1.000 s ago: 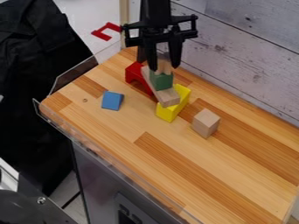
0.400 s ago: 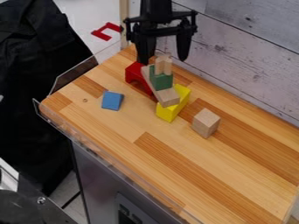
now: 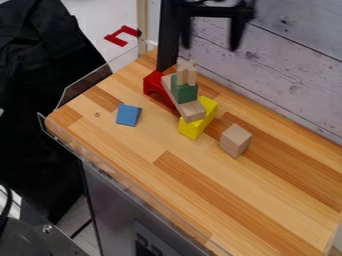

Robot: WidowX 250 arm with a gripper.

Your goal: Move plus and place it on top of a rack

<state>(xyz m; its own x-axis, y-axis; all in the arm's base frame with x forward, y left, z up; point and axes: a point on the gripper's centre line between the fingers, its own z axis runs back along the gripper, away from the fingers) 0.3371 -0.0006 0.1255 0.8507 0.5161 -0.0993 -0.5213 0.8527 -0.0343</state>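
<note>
My gripper [image 3: 210, 42] hangs open at the top of the view, above and right of the block stack, with nothing between its fingers. The plus-shaped wooden piece [image 3: 187, 74] stands upright on a green block [image 3: 184, 93]. That block rests on a tilted natural-wood plank [image 3: 190, 109], which bridges a red arch block [image 3: 153, 83] and a yellow block [image 3: 198, 121]. No rack can be told apart from this stack.
A blue block [image 3: 128, 115] lies left of the stack, and a wooden cube [image 3: 236, 140] sits to its right. Clear plastic edging [image 3: 120, 176] borders the wooden table [image 3: 220, 200]. A plank wall [image 3: 294, 75] rises behind.
The gripper has opened and let go of the plus, then moved up and to the right, away from the stack. The plus has stayed on the green block.
</note>
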